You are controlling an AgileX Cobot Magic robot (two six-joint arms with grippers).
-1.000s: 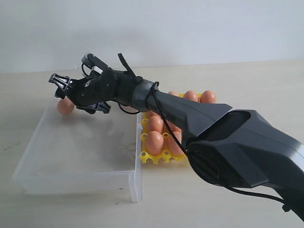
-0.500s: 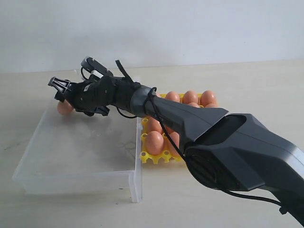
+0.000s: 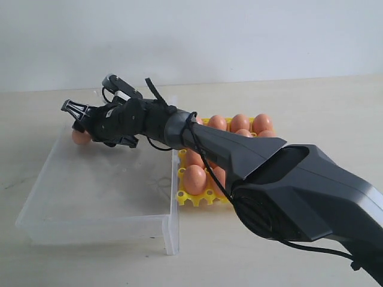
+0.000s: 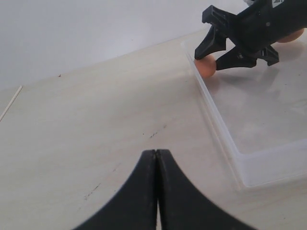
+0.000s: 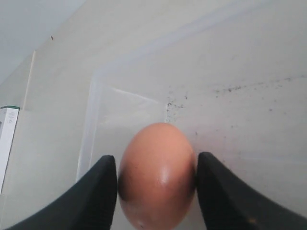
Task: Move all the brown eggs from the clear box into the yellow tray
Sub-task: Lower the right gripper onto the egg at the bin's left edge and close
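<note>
Exterior view: the yellow tray (image 3: 192, 198) holds many brown eggs (image 3: 194, 178). One of the last two eggs lies in the far corner of the clear box (image 3: 96, 230), with the right gripper (image 3: 76, 122) around it. Left wrist view: the left gripper (image 4: 156, 154) is closed and empty above the table (image 4: 96, 120). Right wrist view: the fingers (image 5: 98, 191) hug that egg's sides, so probably its lift and placing are next.

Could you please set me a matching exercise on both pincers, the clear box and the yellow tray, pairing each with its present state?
1. left pincer
2. right pincer
3. clear box
4. yellow tray

A. cups hold several brown eggs
B. shut, above bare table
C. holds two eggs, one in a corner
D. fingers flank the egg in the corner

Pairs: 1-B; 2-D; 3-C; 4-A
</note>
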